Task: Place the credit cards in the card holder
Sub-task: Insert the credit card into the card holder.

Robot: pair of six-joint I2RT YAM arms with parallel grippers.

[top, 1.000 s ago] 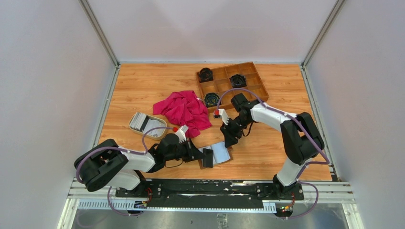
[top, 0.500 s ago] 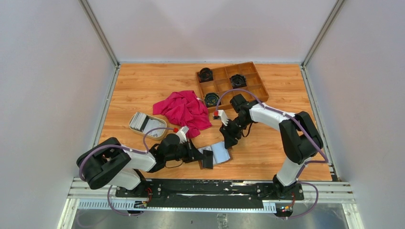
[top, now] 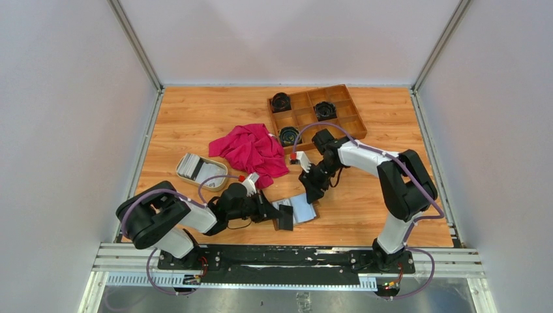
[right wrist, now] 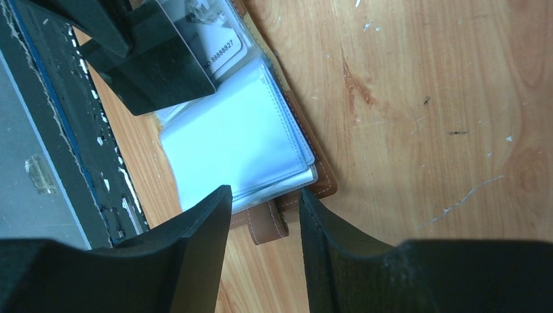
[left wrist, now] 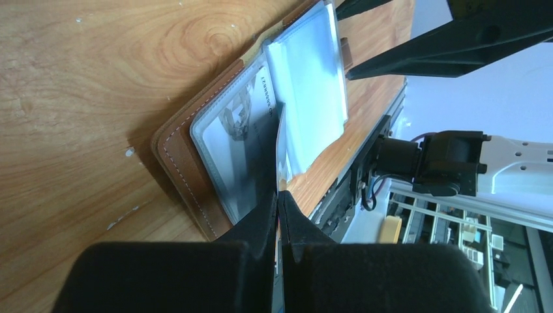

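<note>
Lying open by the front edge of the bench (top: 195, 117), the card holder (top: 301, 208) leaves you little room: left claw (left wrist: 279, 195) clamped on one card (left wrist: 281, 150) at its sleeves, right claw (right wrist: 264, 192) spread apart above the snap tab (right wrist: 269, 225). More cards (top: 190, 165) sit in the dish (top: 222, 175) beside a red cloth (top: 251, 150).

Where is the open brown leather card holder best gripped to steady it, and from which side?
Probably by its snap tab, from above, on the edge away from the left gripper. The brown leather card holder lies flat and open; the tab juts clear of the clear plastic sleeves, and the open right gripper hangs over it.
</note>
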